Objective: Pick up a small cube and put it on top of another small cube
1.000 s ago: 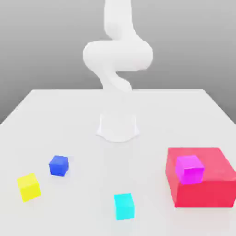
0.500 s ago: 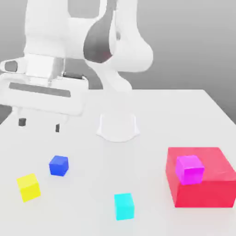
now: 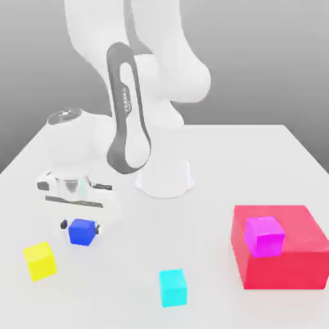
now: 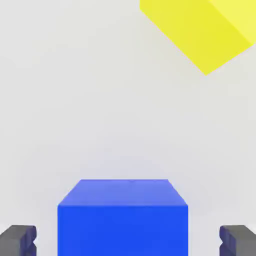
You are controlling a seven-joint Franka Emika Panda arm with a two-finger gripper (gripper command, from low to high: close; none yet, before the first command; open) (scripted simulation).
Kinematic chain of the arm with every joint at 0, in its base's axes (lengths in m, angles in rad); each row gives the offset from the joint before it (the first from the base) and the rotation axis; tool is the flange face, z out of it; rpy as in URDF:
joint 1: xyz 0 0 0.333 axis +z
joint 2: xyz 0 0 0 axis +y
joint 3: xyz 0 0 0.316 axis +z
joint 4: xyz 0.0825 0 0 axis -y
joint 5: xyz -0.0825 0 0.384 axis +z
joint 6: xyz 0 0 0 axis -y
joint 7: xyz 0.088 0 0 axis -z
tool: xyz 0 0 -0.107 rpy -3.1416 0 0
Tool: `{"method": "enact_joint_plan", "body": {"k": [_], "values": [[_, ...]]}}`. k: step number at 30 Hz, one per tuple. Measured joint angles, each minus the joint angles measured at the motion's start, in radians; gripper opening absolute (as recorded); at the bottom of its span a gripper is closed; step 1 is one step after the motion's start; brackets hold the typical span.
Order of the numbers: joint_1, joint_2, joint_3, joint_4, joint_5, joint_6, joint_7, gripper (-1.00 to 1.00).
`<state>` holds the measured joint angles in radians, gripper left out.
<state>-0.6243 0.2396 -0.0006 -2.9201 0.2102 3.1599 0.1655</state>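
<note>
A small blue cube point(image 3: 82, 234) rests on the white table at the exterior view's left. My gripper point(image 3: 81, 225) has come down over it, one dark fingertip point(image 3: 63, 224) on each side. In the hand view the blue cube point(image 4: 122, 220) sits between the fingertips point(image 4: 17, 240) with a gap on both sides, so the gripper point(image 4: 128, 241) is open and not touching it. A small yellow cube point(image 3: 40, 260) lies nearer the front left, also seen as the yellow cube point(image 4: 205, 30) in the hand view. A small cyan cube point(image 3: 173, 286) lies at the front centre.
A large red block point(image 3: 292, 263) stands at the exterior view's right with a magenta cube point(image 3: 264, 235) on it. The arm's white base point(image 3: 164, 178) rises behind the cubes. The table point(image 3: 257, 154) ends in edges on the left and right.
The arm has swung into view and dropped onto the blue cube. Its fingers, wide half a second ago, are still wide open, straddling the cube. The cubes have not moved.
</note>
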Motion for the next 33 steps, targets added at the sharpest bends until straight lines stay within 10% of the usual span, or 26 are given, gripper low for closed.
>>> {"method": "enact_joint_plan", "body": {"k": [14,24,29,30,33], "values": [[0.074,-0.283,-0.139,-0.044,-0.236,-0.239,0.183,-1.0],[0.097,-0.217,-0.122,0.287,-0.198,-0.506,0.513,-1.0],[0.089,-0.06,-0.108,0.327,-0.159,-0.389,0.519,-1.0],[0.084,-0.033,-0.101,0.329,-0.149,-0.364,0.513,1.0],[0.084,-0.033,-0.101,0.329,-0.149,-0.364,0.513,1.0]]}}
